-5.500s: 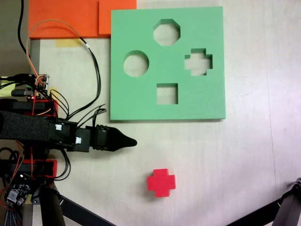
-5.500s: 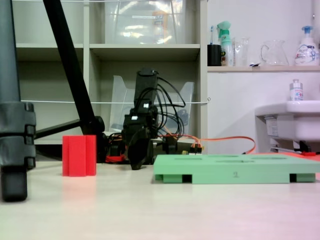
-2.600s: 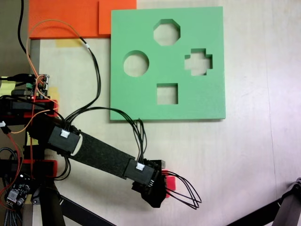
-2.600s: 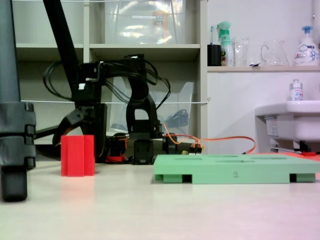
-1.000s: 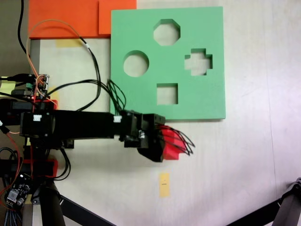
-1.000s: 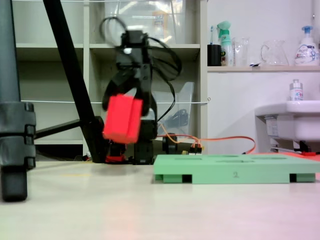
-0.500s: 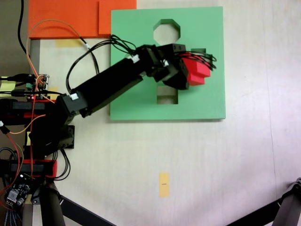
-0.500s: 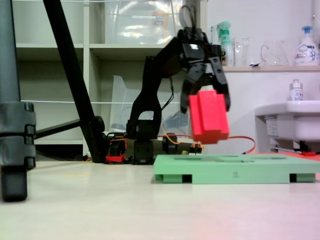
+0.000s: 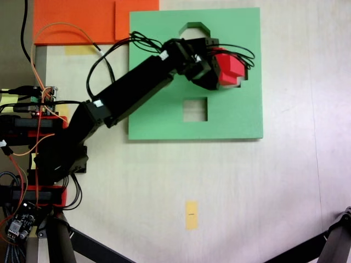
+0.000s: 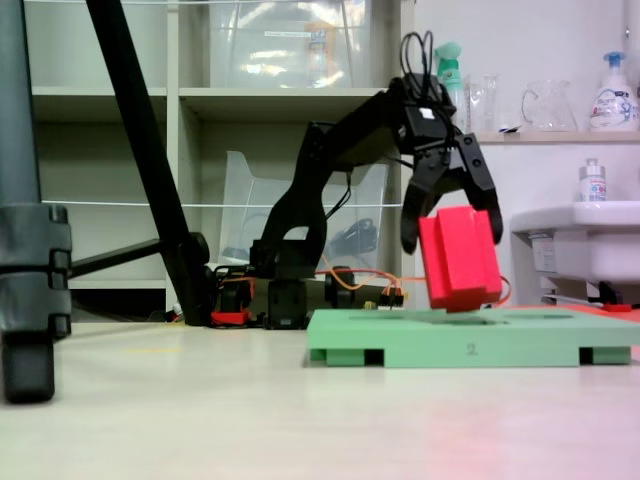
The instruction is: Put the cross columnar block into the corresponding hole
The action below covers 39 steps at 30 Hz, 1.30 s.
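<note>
The cross columnar block [image 9: 231,66] is bright red foam, and my gripper [image 9: 226,70] is shut on it over the right part of the green foam board [image 9: 164,118]. Seen from above, the block and jaws partly cover the plus-shaped corresponding hole, its right and lower edges still showing. In the side-on fixed view the block [image 10: 462,262] hangs tilted, its top leaning left. Its lower end sits at the top face of the board [image 10: 470,348]. The gripper [image 10: 452,240] clamps the block's upper half from both sides.
The board's square cutout [image 9: 195,109] lies open, and the octagonal cutout [image 9: 193,27] is partly under the arm. Orange foam sheets [image 9: 82,22] lie at the top left. A yellow tape mark [image 9: 191,213] is on the table, and a tripod leg [image 9: 332,241] is at the bottom right.
The gripper lifted the block off the table and swung it over the board. In the last half second it moved slightly toward the top of the overhead view and lowered the block to the board's surface.
</note>
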Tool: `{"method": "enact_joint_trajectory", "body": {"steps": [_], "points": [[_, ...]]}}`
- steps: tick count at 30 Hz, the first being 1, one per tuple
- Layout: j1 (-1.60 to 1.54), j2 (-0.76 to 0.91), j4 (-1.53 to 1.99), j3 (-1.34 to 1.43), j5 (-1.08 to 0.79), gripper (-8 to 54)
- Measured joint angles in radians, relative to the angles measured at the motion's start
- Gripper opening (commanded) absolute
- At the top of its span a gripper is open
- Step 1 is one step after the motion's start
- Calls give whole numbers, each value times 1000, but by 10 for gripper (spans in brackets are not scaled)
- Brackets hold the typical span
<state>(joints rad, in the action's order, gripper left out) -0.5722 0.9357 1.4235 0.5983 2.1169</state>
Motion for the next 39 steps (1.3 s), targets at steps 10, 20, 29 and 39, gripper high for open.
{"method": "enact_joint_trajectory", "body": {"steps": [10,20,29,39], "points": [[-5,-43,-14,-3,-5,196],[-3,-123,-23,-60,12,196],[0,-187,-25,-140,-17,196],[-2,-216,-38,-149,-91,362]]}}
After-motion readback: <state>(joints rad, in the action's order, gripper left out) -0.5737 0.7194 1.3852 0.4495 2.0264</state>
